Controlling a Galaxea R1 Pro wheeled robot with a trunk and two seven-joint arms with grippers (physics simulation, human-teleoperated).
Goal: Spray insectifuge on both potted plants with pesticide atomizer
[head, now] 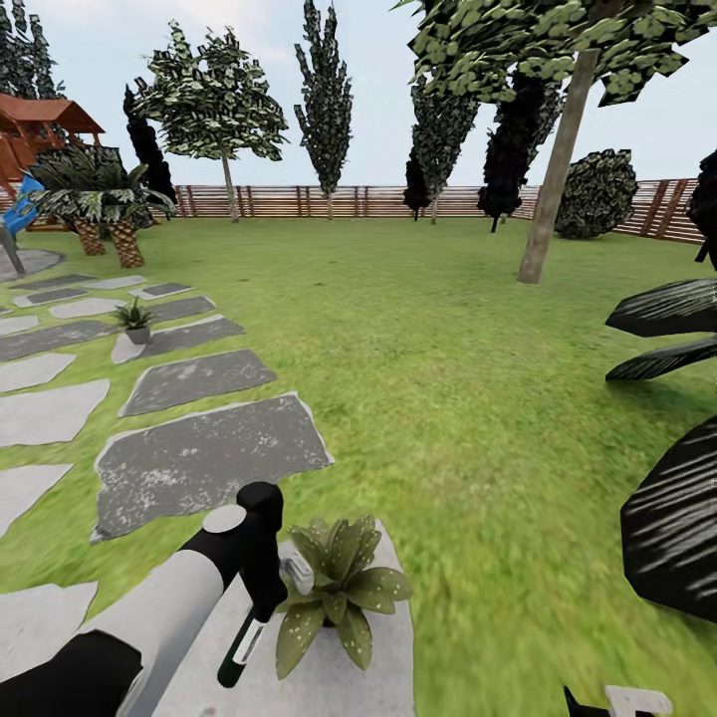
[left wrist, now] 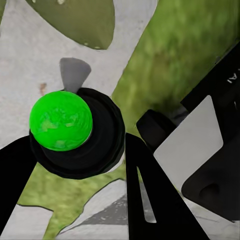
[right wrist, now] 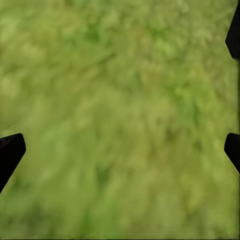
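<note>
Lawn (head: 448, 378) with grey stepping stones (head: 204, 458), fence (head: 349, 201) and trees behind.

Left gripper (head: 261, 588) low over pale stone, clamped on atomizer (head: 239, 647); bottle dark green with white label, no readable text. Left wrist view: fingers (left wrist: 145, 195) hug black collar around green bottle (left wrist: 61, 120); white lettering at frame edge, illegible.

Near plant (head: 339, 588) just beside gripper, on same stone. Far plant (head: 134, 321) on stones, well apart.

Right wrist view: grass (right wrist: 120, 120), finger (right wrist: 10, 152) tips spread wide, holding nothing.
</note>
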